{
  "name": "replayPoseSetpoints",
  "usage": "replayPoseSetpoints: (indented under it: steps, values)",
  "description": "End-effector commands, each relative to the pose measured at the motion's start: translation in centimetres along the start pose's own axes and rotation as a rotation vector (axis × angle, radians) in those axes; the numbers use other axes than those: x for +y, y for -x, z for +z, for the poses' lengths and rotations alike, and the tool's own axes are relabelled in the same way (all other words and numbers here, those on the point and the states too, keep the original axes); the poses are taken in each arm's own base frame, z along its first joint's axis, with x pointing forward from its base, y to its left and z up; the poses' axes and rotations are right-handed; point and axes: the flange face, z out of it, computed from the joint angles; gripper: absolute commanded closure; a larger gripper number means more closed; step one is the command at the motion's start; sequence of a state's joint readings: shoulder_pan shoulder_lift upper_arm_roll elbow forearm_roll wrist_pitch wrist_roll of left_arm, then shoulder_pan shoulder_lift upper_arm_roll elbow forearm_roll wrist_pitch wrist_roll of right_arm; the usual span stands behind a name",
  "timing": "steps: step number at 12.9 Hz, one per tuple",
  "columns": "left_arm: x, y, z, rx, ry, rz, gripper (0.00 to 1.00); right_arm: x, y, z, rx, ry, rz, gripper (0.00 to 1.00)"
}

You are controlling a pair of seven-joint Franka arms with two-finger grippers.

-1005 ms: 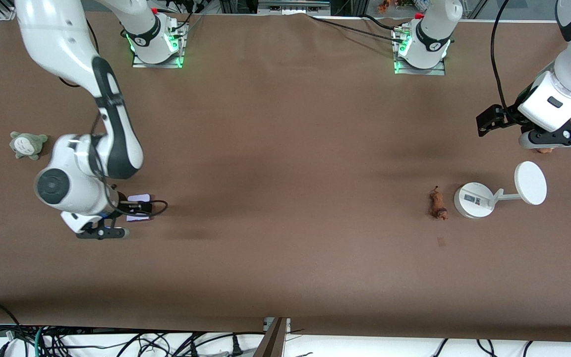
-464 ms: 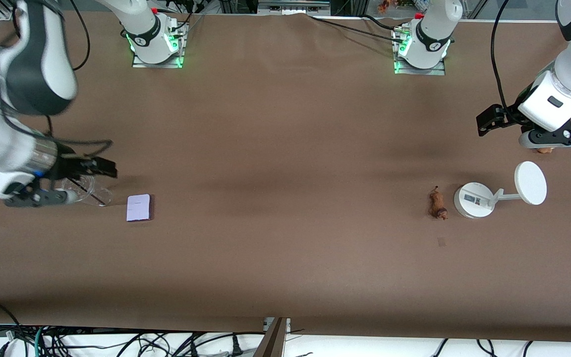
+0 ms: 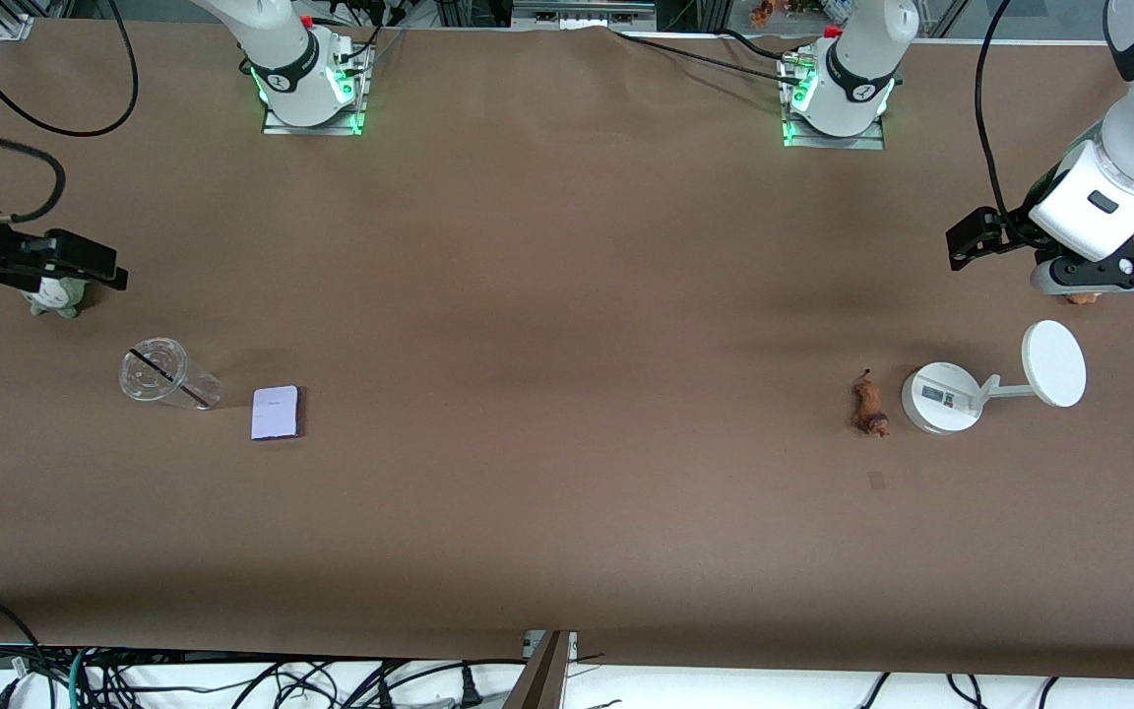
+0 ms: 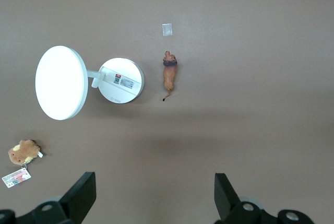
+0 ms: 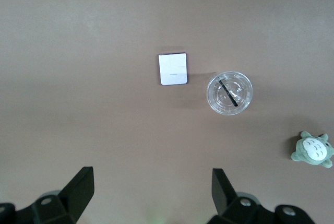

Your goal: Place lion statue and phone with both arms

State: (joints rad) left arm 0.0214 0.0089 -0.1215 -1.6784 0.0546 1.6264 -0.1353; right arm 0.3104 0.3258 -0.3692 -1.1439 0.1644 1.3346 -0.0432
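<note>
While the phone (image 3: 277, 412) and lion statue (image 3: 869, 405) lay untouched — well apart — both grippers, left (image 4: 151, 198) and right (image 5: 151, 195), hung with jaws wide, empty.

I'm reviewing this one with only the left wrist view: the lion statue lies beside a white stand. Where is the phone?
Observer: The phone lies flat on the table toward the right arm's end.
Operator: Is the right gripper holding it?
Observer: No. The right gripper is open and empty, over the right arm's end of the table near a grey-green plush.
Operator: Anything close to the phone?
Observer: A clear cup with a dark straw stands beside it, apart from it, on the side toward the right arm's end.
</note>
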Motion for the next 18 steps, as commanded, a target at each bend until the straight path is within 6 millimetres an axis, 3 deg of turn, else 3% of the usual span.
replayPoseSetpoints:
  steps: [1, 6, 10, 13, 17, 18]
  values:
    - [0.0, 0.1, -0.7, -0.005, 0.024, -0.005, 0.0, -0.7, 0.1, 0.7, -0.062, 0.002, -0.016, 0.0]
    - [0.1, 0.1, -0.7, -0.005, 0.024, -0.004, 0.0, -1.6, 0.4, 0.6, -0.065, -0.001, -0.027, 0.0]
    - [0.1, 0.1, -0.7, -0.005, 0.024, -0.005, 0.0, 2.0, 2.8, -0.3, -0.021, -0.031, -0.019, 0.0]
    - [0.2, -0.1, -1.1, 0.002, 0.027, -0.004, 0.0, 2.8, 4.1, -0.7, 0.037, 0.019, -0.067, 0.0]
    - [0.2, -0.4, -1.3, 0.005, 0.028, -0.003, 0.0, 5.7, 6.5, -0.2, 0.072, -0.005, -0.029, 0.0]
    - [0.2, -0.4, -1.3, 0.005, 0.028, -0.003, 0.0, 5.3, 7.4, 0.2, 0.075, -0.003, -0.034, 0.0]
